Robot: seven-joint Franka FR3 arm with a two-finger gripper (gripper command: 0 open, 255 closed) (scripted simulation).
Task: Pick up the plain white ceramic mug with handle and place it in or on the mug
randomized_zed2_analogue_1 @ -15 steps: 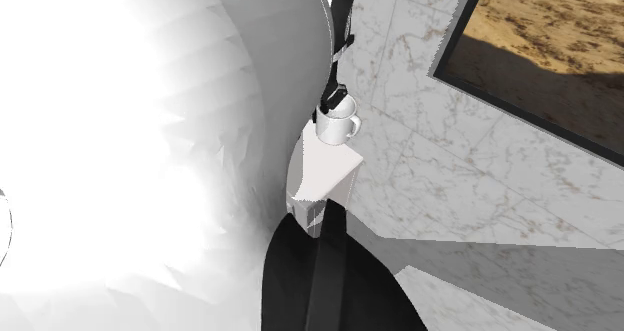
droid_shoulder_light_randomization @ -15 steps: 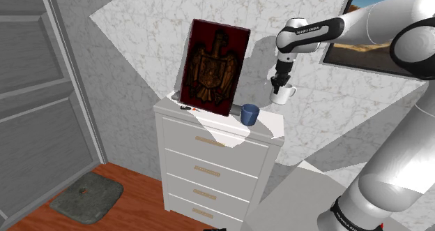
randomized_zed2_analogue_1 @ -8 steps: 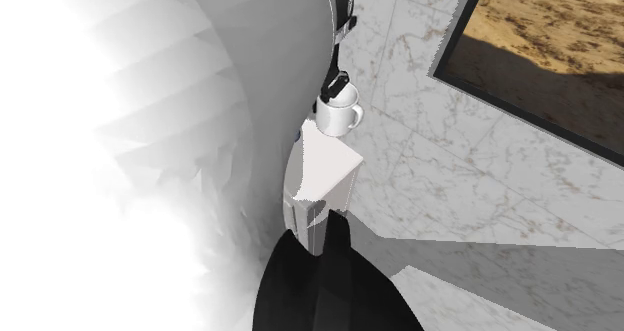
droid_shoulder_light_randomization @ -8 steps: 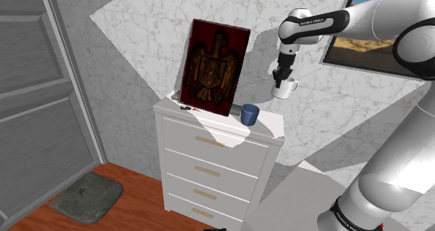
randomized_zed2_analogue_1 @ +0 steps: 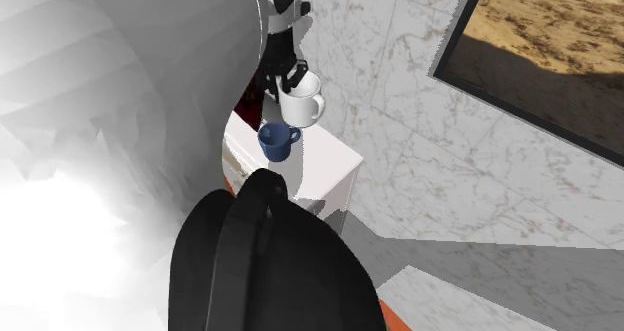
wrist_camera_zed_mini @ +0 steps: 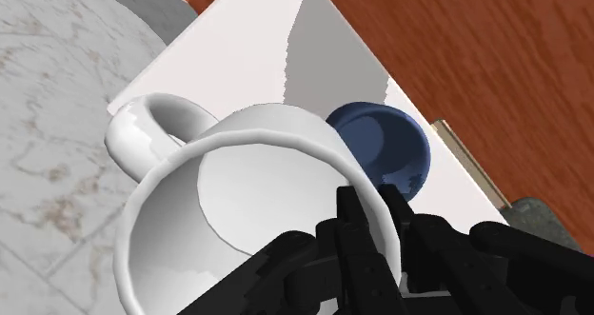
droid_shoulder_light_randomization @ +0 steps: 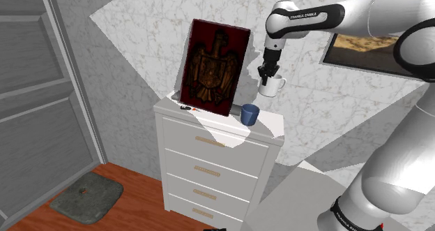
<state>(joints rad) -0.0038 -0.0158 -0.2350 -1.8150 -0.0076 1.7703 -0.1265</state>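
Wrist view: a white mug [wrist_camera_zed_mini: 228, 199] is pinched at its rim by the black pincer [wrist_camera_zed_mini: 371, 229], aloft; a blue mug [wrist_camera_zed_mini: 386, 151] is seen below the pincer on a dresser [wrist_camera_zed_mini: 238, 47].

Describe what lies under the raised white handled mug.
Below the white handled mug, slightly offset, stands a small blue mug on the white drawer chest. In the wrist view the white mug's rim covers part of it.

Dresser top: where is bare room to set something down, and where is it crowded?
Bare: the front strip of the dresser top between the framed picture and the blue mug, and the end beyond the blue mug toward the marbled wall. Crowded: the back, taken by the picture and a small dark item at its foot.
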